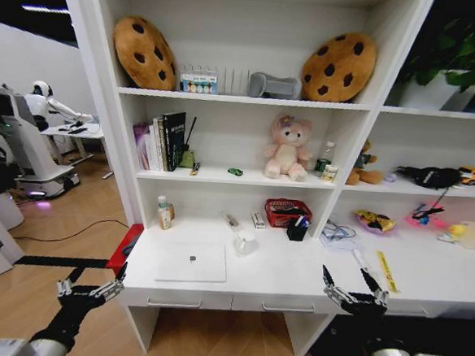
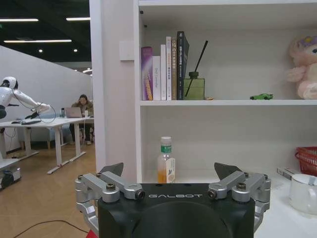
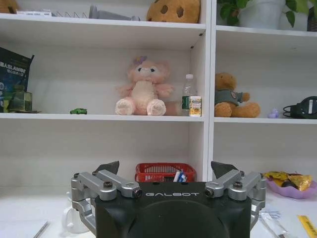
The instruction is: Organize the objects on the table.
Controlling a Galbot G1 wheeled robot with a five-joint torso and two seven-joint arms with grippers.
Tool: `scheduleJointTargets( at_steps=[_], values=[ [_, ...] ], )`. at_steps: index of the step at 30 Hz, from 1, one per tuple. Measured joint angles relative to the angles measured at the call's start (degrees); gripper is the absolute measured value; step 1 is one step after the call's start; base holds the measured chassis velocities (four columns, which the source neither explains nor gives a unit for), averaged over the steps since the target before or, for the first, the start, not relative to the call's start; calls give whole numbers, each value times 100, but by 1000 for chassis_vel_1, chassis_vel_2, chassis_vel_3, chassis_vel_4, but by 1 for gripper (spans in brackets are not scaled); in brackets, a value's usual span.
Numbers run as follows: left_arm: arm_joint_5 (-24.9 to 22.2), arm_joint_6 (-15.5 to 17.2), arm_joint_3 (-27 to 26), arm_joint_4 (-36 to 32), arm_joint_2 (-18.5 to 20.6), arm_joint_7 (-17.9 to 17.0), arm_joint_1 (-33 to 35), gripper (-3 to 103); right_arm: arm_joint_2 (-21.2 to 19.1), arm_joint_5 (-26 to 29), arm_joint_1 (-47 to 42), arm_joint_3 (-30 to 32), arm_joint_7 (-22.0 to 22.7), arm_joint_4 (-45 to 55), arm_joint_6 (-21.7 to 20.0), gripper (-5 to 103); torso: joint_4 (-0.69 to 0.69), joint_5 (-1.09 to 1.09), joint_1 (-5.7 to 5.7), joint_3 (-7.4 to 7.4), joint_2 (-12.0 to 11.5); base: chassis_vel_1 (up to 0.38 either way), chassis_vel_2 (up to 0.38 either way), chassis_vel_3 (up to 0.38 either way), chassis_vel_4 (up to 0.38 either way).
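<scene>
With the left gripper [image 1: 91, 288] and right gripper [image 1: 354, 294] both spread open, empty, short of the white tabletop [image 1: 296, 272], a reach past the closed silver laptop [image 1: 191, 262] at its near-left could topple the translucent white cup [image 1: 244, 242] just behind.

Pink plush [image 1: 288, 146] sits on the middle shelf, two cookie cushions [image 1: 144, 52] lean up top, a red basket [image 1: 286, 212] and white mug [image 1: 244, 242] below, books [image 1: 163, 140] standing left.
</scene>
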Motion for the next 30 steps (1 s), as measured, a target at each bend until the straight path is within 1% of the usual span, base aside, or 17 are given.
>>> scheduleJointTargets(
  at_steps=[1,4,5,7,8,10,11,13,14,17,19,22,24,25,27,29,30],
  values=[
    [0,0,-1,0,0,0,0,100,0,0,0,0,0,1,0,100,-3,1,-3,-2,1,342,-351,-330,319],
    [0,0,0,0,0,1,0,100,0,0,0,0,1,0,0,100,-2,-1,-2,-1,1,367,-361,-402,372],
    [0,0,-1,0,0,0,0,100,0,0,0,0,0,0,0,100,1,2,-1,1,0,399,-352,-377,403],
    [0,0,0,0,0,0,1,100,0,0,-1,0,0,0,0,100,-2,2,-5,-3,3,379,-352,-336,374],
    [0,0,-1,-1,0,0,1,100,0,0,-2,0,0,0,0,100,-1,1,-7,-3,4,302,-288,-295,319],
    [0,0,-1,-1,0,-1,1,100,0,0,-1,0,0,1,0,100,2,-3,-6,-3,4,302,-164,-303,319],
    [0,0,-1,-1,0,-1,1,100,1,0,-1,0,0,1,0,100,-1,1,-6,-2,4,212,-164,-231,239],
    [0,0,-1,-1,0,-1,1,100,0,0,-1,0,0,1,0,100,0,2,-7,-3,4,67,-51,-231,239],
    [1,0,-1,-1,0,0,1,100,1,0,-2,0,0,1,0,100,-3,2,-7,-3,5,67,-36,-118,130],
    [0,0,0,-1,0,-1,1,100,1,0,-2,1,0,1,0,100,-7,-4,-6,-3,4,-66,-30,-68,46],
    [0,0,0,-1,0,1,1,100,1,0,-3,0,1,1,0,100,-9,3,-5,-2,3,-85,8,-3,-109],
    [0,0,1,-1,0,10,0,100,1,0,0,0,2,0,0,100,-4,6,5,3,-3,-37,31,171,-115],
    [0,0,0,-1,0,10,0,100,1,0,2,1,2,1,0,100,-1,3,6,3,-4,9,77,201,-31],
    [0,0,0,0,0,8,0,100,0,0,3,0,1,1,0,100,5,-3,8,3,-5,-3,53,131,7],
    [0,0,0,-1,0,7,0,100,-1,0,4,0,1,1,0,100,7,3,6,2,-4,0,0,0,0],
    [0,0,0,0,0,6,0,100,0,0,2,0,1,1,0,100,-4,2,0,0,0,0,0,0,0],
    [0,0,0,0,0,6,0,100,0,0,1,0,1,1,0,100,-4,1,-1,-1,0,15,-26,-62,-2]
  ],
)
